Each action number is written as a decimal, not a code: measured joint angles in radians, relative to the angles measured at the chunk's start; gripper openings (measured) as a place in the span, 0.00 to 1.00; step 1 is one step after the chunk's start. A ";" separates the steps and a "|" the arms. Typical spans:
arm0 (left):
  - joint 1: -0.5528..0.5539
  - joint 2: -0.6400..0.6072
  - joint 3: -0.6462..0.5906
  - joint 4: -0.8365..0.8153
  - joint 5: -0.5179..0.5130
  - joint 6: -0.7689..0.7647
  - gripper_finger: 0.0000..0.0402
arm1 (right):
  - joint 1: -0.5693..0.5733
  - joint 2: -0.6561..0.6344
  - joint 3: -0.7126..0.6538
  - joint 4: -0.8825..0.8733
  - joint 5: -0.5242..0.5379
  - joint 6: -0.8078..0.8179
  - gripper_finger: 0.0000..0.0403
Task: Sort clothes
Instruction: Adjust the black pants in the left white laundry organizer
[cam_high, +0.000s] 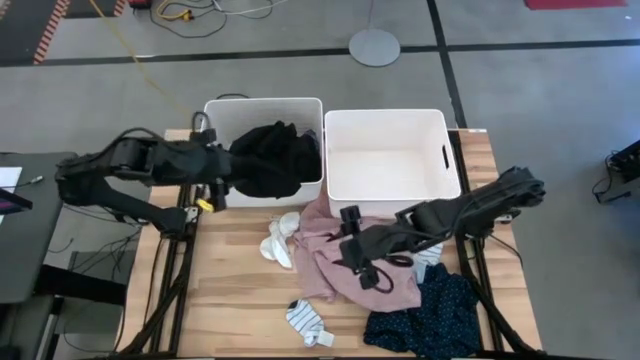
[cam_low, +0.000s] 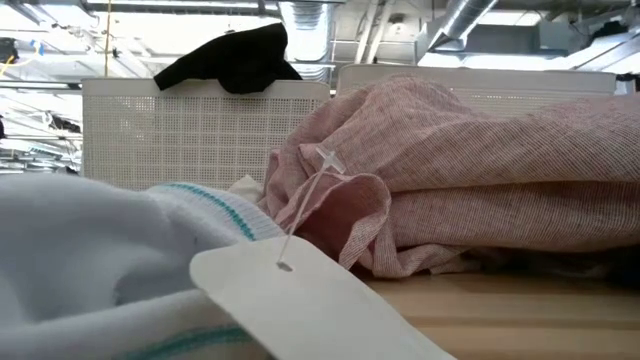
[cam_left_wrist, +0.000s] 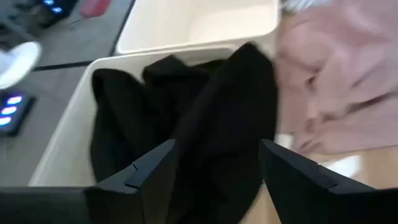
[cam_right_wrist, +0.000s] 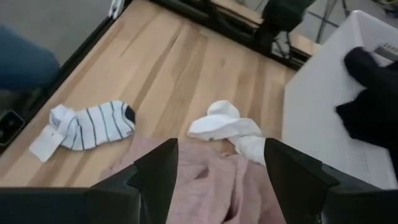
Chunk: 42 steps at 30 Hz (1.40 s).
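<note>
At the near edge of the wooden surface (cam_high: 230, 300) lie a striped sock (cam_high: 306, 321) with a paper tag and the navy dotted piece (cam_high: 430, 318), crumpled at the right corner. Just behind them the pink top (cam_high: 330, 255) is heaped in the middle, and the right pincer (cam_high: 368, 268) hangs over it with its fingers spread apart, holding nothing. A bit of striped white sock peeks out beside that arm. Left of the pink top sits a bunched white sock (cam_high: 280, 240), which makes three socks in all.

Farther back stand two white bins side by side. The left bin (cam_high: 225, 112) holds the black top (cam_high: 272, 158), part of it draped over the near wall; the left pincer (cam_high: 222, 178) is at that bin's near left corner, fingers apart and released, the black cloth just ahead of them. The right bin (cam_high: 385, 185) has nothing in it.

Beyond the surface is grey floor with dark lines, a round stand base (cam_high: 374, 46) and loose cables (cam_high: 185, 12). A dark desk (cam_high: 30, 235) stands off to the left.
</note>
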 joint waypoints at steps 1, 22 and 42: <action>-0.003 0.020 0.000 0.002 -0.019 0.013 0.55 | -0.001 0.008 0.000 0.009 0.000 0.000 0.63; 0.515 0.471 0.000 0.237 0.187 0.283 0.55 | 0.093 0.019 0.000 -0.005 0.016 0.105 0.55; 0.650 0.749 0.000 0.165 0.311 0.254 0.55 | 0.151 0.055 -0.017 0.000 0.042 0.141 0.55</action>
